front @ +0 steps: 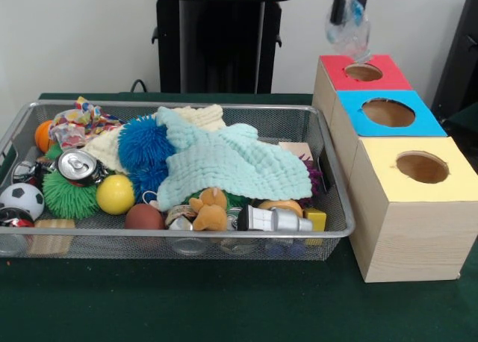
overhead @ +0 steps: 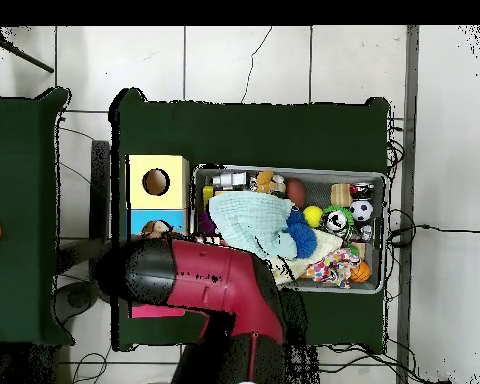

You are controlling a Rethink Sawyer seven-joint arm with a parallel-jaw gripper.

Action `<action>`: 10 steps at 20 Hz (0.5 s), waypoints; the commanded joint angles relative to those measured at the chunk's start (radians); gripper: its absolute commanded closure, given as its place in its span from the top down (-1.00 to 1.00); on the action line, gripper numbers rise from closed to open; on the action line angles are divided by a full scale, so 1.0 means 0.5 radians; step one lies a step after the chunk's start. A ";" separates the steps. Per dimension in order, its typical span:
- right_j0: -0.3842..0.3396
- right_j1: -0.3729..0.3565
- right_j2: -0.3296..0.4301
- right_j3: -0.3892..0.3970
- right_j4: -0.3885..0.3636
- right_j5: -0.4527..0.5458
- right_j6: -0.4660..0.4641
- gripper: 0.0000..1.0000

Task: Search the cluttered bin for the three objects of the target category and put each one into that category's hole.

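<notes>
1. Gripper [front: 351, 13] hangs above the red-topped box [front: 364, 72], its fingers pinched on a crumpled clear plastic piece [front: 348, 34] that dangles just over the round hole [front: 364, 72].
2. Judging by that, the step in hand is the drop into the red hole; the plastic looks light and floppy, so it may drift or catch on the rim unless released low and centred over the opening.
3. A good release would bring the plastic's lower end inside the hole before the fingers part, since the blue-topped box [front: 388, 113] sits touching the red one and a stray fall could land there.
4. The plastic piece hangs with its long axis roughly upright, the lower end pointing down at the hole.
5. The bin [front: 187, 241] lies beside the boxes, its long axis running across the front view, parallel to the table's near edge.
6. Inside it a pale green cloth [front: 231, 163] covers much of the clutter, so any remaining targets may be hidden beneath.
7. In the overhead view the arm [overhead: 209, 285] covers the red box, so the gripper cannot be seen there.
</notes>
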 commanded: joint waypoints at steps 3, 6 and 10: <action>0.098 0.055 -0.011 -0.128 0.142 0.258 0.840 -1.00; 0.069 0.159 0.049 -0.099 0.183 0.099 0.827 -1.00; 0.029 0.268 0.103 -0.068 0.187 -0.100 0.801 -1.00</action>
